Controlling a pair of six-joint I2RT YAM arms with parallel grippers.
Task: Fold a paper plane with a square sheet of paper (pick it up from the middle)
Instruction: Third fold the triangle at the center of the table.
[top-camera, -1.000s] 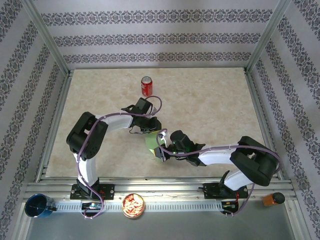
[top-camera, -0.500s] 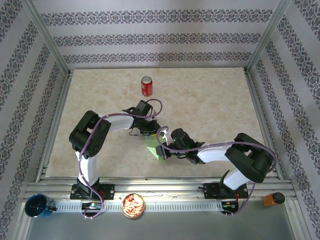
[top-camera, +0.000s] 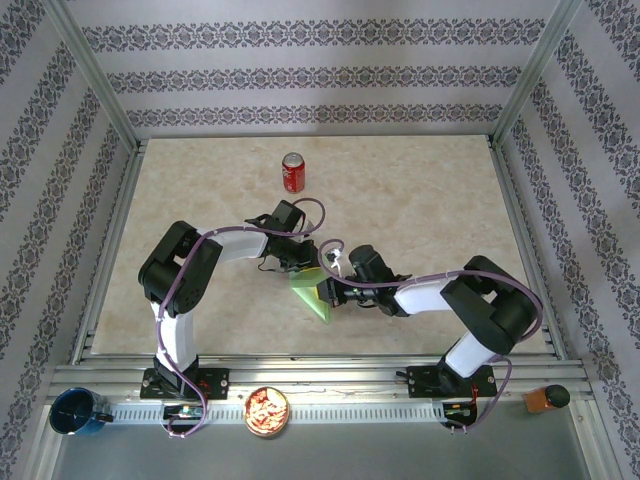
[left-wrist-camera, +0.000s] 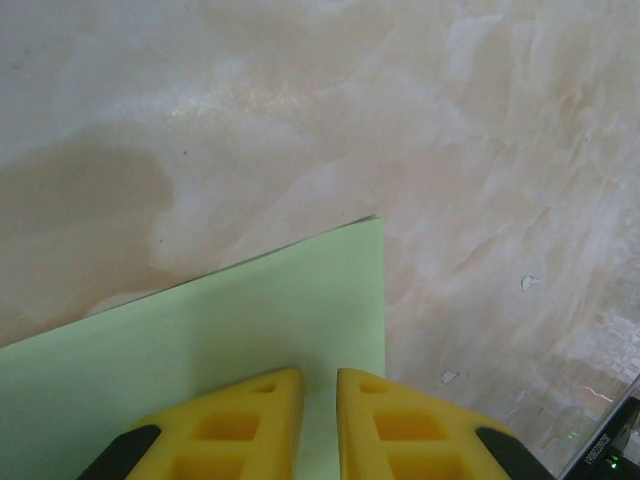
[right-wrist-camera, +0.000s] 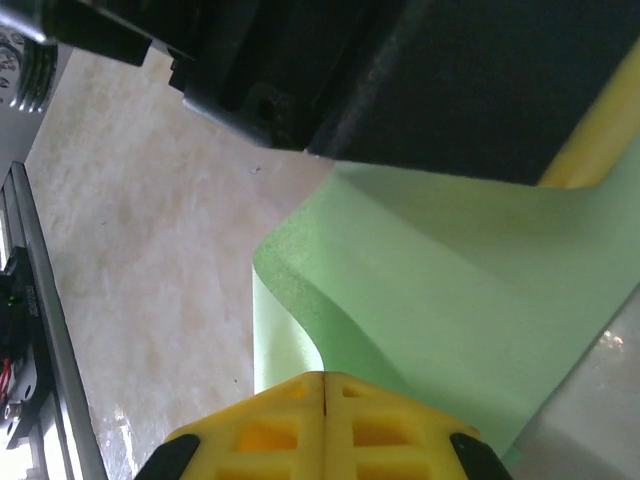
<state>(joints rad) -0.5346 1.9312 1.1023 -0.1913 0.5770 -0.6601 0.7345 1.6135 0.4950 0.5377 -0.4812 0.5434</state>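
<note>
The light-green sheet of paper (top-camera: 310, 296) lies partly folded on the table between the two grippers. My left gripper (top-camera: 301, 263) rests on its far part; in the left wrist view the yellow fingertips (left-wrist-camera: 270, 395) stand a narrow gap apart on the flat paper (left-wrist-camera: 250, 300), near its corner, with nothing between them. My right gripper (top-camera: 331, 291) is shut on an edge of the sheet. In the right wrist view that gripper (right-wrist-camera: 325, 378) has its fingers together, and the paper (right-wrist-camera: 450, 300) curls up and over in a loop toward the left arm.
A red can (top-camera: 292, 172) stands upright at the back of the table. Along the front rail sit a blue cup (top-camera: 75, 411), a bowl of snacks (top-camera: 267, 411) and an orange object (top-camera: 545, 398). The left arm's black body (right-wrist-camera: 400, 80) hangs close above the right gripper.
The right gripper has moved toward the back of the table, closer to the left gripper, carrying the paper's edge over the rest of the sheet. The left arm shifted slightly and now holds still.
</note>
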